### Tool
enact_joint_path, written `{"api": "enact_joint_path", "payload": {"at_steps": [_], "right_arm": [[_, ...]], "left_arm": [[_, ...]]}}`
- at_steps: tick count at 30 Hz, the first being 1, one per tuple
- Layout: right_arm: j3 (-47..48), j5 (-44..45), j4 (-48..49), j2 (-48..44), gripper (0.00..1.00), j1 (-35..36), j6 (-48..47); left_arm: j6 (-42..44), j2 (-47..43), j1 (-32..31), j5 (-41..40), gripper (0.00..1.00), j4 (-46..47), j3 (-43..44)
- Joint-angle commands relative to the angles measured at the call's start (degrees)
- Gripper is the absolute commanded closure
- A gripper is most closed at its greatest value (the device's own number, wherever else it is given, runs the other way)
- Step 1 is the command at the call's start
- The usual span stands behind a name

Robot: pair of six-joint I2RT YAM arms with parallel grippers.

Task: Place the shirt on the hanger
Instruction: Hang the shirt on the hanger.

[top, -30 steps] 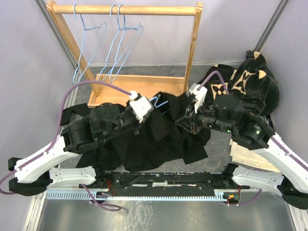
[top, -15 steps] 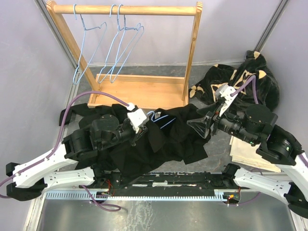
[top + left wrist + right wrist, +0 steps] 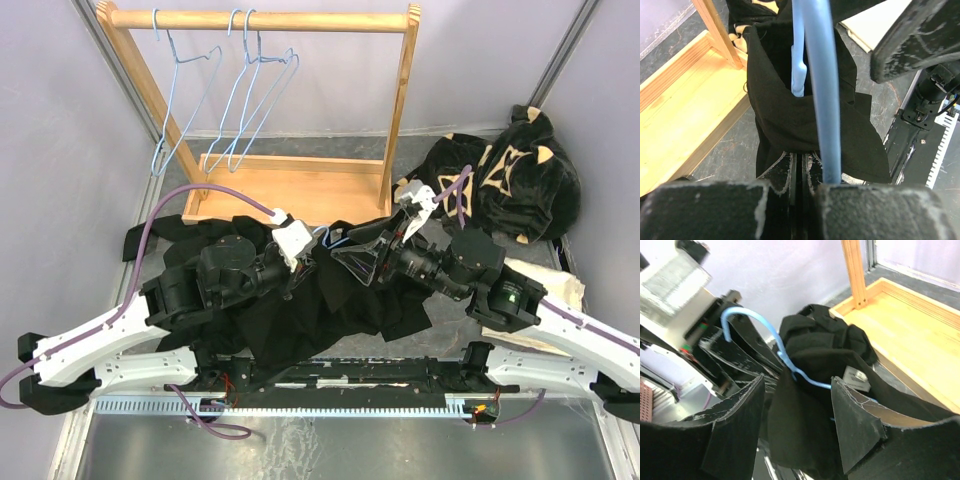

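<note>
The black shirt point(image 3: 310, 320) lies heaped at the table's middle, draped over a light-blue hanger point(image 3: 335, 242). My left gripper point(image 3: 300, 268) is shut on the shirt near the hanger's hook. In the left wrist view the blue hook arches over my closed gripper point(image 3: 801, 165), and its neck runs down into the shirt point(image 3: 790, 115). My right gripper point(image 3: 338, 258) is open, just right of the hanger. In the right wrist view its fingers point(image 3: 797, 382) straddle a fold of the shirt point(image 3: 815, 345). The hanger's hook and neck point(image 3: 785, 355) and the white collar tag point(image 3: 856, 375) lie just beyond.
The wooden rack point(image 3: 300, 185) stands at the back with several blue hangers point(image 3: 240, 90) on its bar. A black plush garment with tan motifs point(image 3: 510, 180) lies at back right. Part of the black shirt point(image 3: 160, 235) lies at left, and a cream cloth point(image 3: 560, 290) at right.
My right gripper drew back to the right, then came left again and now has its open fingers at the shirt by the hanger. The left gripper has kept hold, shifting slightly.
</note>
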Motion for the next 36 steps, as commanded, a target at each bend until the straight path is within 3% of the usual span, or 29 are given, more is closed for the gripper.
{"api": "enact_joint_path", "payload": {"at_steps": [1, 9, 24, 31, 36], "right_arm": [[-0.2, 4.5, 12.3, 0.8, 0.38, 2.3, 0.9], [-0.4, 9.3, 13.7, 4.2, 0.48, 2.9, 2.7], [-0.2, 6.7, 16.5, 9.3, 0.68, 3.3, 3.8], [0.2, 6.4, 16.2, 9.3, 1.0, 3.3, 1.8], [1.6, 8.0, 14.1, 6.7, 1.0, 3.4, -1.7]], "left_arm": [[-3.7, -0.1, -0.1, 0.2, 0.97, 5.1, 0.5], [-3.8, 0.2, -0.1, 1.7, 0.97, 5.7, 0.4], [-4.4, 0.0, 0.0, 1.6, 0.97, 6.3, -0.6], [-4.8, 0.2, 0.0, 1.1, 0.97, 6.4, -1.0], [-6.0, -1.7, -0.1, 0.6, 0.93, 6.9, -2.7]]}}
